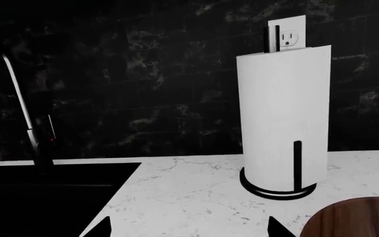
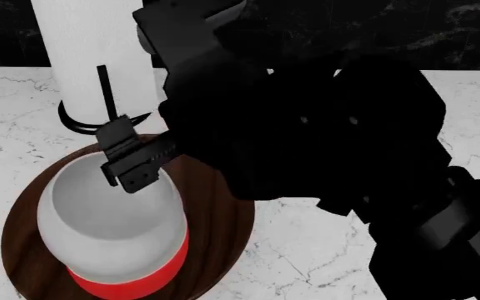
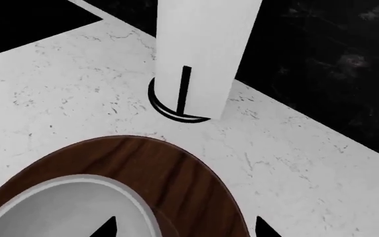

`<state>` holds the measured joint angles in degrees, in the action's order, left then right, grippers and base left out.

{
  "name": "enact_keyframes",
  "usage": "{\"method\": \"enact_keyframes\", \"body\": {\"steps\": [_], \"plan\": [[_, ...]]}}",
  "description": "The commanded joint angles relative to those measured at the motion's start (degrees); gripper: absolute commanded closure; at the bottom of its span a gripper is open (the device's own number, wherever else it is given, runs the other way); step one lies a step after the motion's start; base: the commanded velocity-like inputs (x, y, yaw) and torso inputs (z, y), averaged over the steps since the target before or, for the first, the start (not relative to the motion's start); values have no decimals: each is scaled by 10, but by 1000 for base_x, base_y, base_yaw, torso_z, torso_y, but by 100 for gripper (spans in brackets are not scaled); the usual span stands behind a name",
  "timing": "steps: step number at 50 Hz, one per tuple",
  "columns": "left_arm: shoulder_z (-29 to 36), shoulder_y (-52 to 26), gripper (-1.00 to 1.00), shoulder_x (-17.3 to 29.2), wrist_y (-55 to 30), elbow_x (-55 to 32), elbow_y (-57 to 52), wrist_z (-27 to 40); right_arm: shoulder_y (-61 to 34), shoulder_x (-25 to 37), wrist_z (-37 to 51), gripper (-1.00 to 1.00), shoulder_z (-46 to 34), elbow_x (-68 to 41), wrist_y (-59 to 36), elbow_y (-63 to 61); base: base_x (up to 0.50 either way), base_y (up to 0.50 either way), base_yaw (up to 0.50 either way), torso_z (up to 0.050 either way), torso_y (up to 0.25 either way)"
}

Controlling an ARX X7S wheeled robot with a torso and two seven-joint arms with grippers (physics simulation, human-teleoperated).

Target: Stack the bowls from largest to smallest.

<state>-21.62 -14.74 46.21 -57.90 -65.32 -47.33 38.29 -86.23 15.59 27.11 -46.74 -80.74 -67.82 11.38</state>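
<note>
Head cam: wood bowl [image 2: 215, 244] sits on marble counter [image 2: 307, 250], near paper-towel roll [image 2: 98, 44]. Grey bowl [image 2: 107, 212] sits inside wood bowl; red bowl [image 2: 140, 281] shows under/around its lower side, can't tell nesting order. R gripper [image 2: 127, 159] over grey bowl rim, fingers spread, holding nothing. L gripper [image 1: 189, 229]: only tips visible, spread, over counter beside sink [image 1: 45, 197].

Wood-grain bowl [image 2: 223, 231] (marble countertop [image 2: 324, 250])
</note>
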Motion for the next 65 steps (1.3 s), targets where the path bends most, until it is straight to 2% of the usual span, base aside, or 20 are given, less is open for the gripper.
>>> {"method": "enact_keyframes", "body": {"steps": [1,8,17,18,28,33,39,42,44,46,49,56,65], "plan": [[19,8,-100,-8,22,38,21,-26,69,95,173,-100,118,-117,45,-176,0,0,0,0,0],[52,6,-100,-9,29,71,23,-33,110,163,275,-100,185,-204,81,-311,0,0,0,0,0],[76,8,-100,-10,42,101,36,-45,199,245,284,-100,252,-179,129,-396,0,0,0,0,0],[69,-6,-100,-18,40,75,44,-48,211,263,288,-100,261,-168,130,-405,0,0,0,0,0],[132,-204,-100,30,-52,28,85,-11,223,324,278,-100,296,-181,135,-387,0,0,0,0,0],[137,-306,-100,40,-101,-42,120,-1,193,357,278,-100,313,-203,126,-364,0,0,0,0,0],[184,-415,-100,40,-139,-57,160,-1,113,376,288,-100,302,-240,89,-315,0,0,0,0,0],[202,-492,-100,21,-164,-84,203,4,82,382,288,-100,297,-252,74,-292,0,0,0,0,0],[227,-526,-100,18,-167,-66,216,-7,66,382,284,-100,291,-249,65,-279,0,0,0,0,0],[255,-546,-100,19,-156,-36,213,-30,56,380,281,-100,287,-248,59,-269,0,0,0,0,0],[268,-572,-100,7,-166,-37,228,-26,40,379,270,-100,277,-235,45,-255,0,0,0,0,0],[308,-627,-100,-7,-157,-1,271,-55,-57,354,253,-100,242,-215,-5,-193,0,0,0,0,0],[350,-675,-100,-14,-143,40,312,-87,-95,340,228,-100,223,-186,-24,-162,0,0,0,0,0]]}}
